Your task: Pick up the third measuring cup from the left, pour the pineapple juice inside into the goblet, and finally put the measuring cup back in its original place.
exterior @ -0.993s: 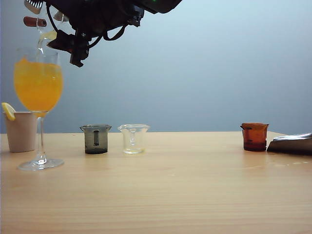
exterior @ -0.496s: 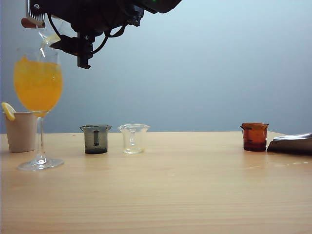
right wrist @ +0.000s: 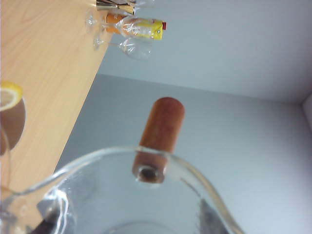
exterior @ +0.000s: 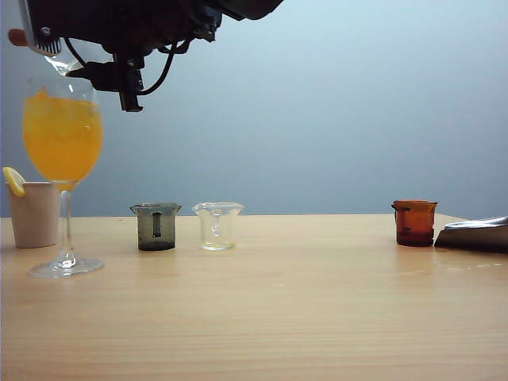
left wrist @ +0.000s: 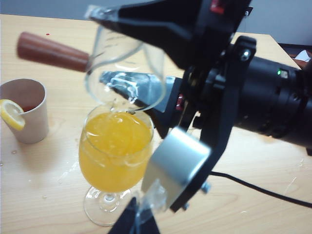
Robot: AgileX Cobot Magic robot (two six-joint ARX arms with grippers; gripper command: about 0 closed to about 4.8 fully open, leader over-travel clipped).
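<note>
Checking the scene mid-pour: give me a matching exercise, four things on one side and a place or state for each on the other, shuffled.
Things:
1. third measuring cup
2. goblet
3. amber cup
4. right gripper

Places or states:
A. far right on the table
B. tipped above the goblet
C. shut on the third measuring cup
D. full of orange-yellow drink

Pairs: 1-B, 2-D, 3-A, 4-C

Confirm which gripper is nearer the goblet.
Right. The right gripper holds the cup tipped just over the goblet; the left gripper hangs back, apart from it.
</note>
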